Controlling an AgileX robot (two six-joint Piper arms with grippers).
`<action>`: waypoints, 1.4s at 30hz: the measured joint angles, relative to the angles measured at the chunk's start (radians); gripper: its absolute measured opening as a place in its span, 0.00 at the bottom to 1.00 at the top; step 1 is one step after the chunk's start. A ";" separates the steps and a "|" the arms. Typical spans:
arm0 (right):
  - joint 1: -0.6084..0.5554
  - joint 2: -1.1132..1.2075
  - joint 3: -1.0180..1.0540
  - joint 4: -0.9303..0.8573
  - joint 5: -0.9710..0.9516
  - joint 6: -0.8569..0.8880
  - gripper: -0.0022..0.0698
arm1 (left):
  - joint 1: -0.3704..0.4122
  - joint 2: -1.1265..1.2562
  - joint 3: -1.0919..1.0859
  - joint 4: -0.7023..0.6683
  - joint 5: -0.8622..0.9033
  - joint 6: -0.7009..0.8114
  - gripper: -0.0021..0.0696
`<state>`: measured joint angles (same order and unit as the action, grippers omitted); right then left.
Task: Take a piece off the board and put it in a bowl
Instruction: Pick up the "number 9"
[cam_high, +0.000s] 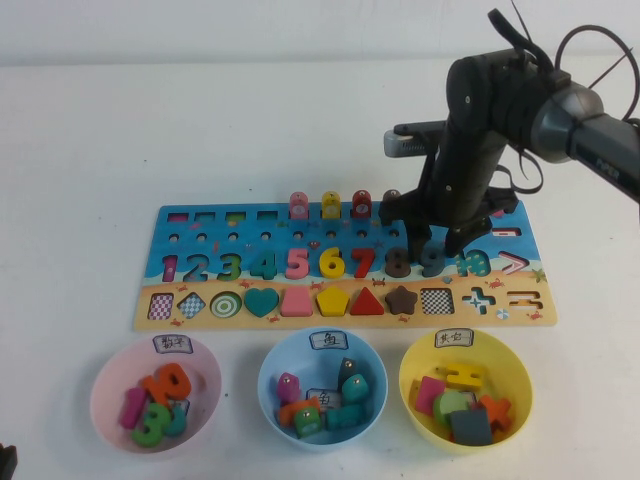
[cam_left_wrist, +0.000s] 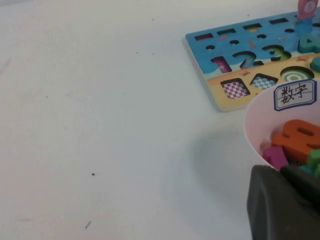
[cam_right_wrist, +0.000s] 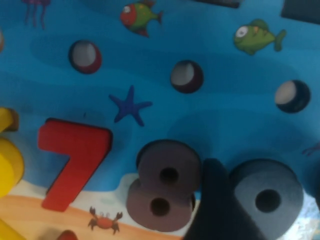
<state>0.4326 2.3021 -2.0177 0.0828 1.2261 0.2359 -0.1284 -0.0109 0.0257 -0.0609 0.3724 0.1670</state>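
Observation:
The blue board (cam_high: 345, 240) lies across the middle of the table. The dark slate-grey piece, a numeral 9 (cam_high: 434, 262), sits in its slot between the brownish 8 (cam_high: 399, 262) and the teal 10 (cam_high: 472, 264). My right gripper (cam_high: 436, 246) reaches down over the board, open, with a finger on each side of the 9 (cam_right_wrist: 267, 195). One of its fingers (cam_right_wrist: 214, 200) stands in the gap between the 8 (cam_right_wrist: 162, 187) and the 9. The pale pink bowl (cam_high: 105, 372) stands front left with several pieces inside. My left gripper (cam_left_wrist: 285, 202) hangs just beside that bowl's rim (cam_left_wrist: 257, 127).
A light blue bowl (cam_high: 272, 365) and a yellow bowl (cam_high: 512, 365), both holding pieces, stand in front of the board. Fish-shaped pieces (cam_high: 330, 205) rise at the board's far edge, close to the right arm. White table lies behind the board and to its left.

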 joint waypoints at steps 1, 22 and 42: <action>0.002 0.000 0.000 0.000 0.000 0.000 0.53 | 0.000 0.000 0.000 0.000 0.000 0.000 0.03; 0.008 0.007 -0.004 -0.022 0.000 -0.004 0.37 | 0.000 0.000 0.000 0.000 0.000 0.000 0.03; 0.008 0.000 -0.004 -0.022 0.000 -0.006 0.35 | 0.000 0.000 0.000 0.000 0.000 0.000 0.03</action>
<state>0.4405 2.3023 -2.0212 0.0609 1.2261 0.2295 -0.1284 -0.0109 0.0257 -0.0609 0.3724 0.1670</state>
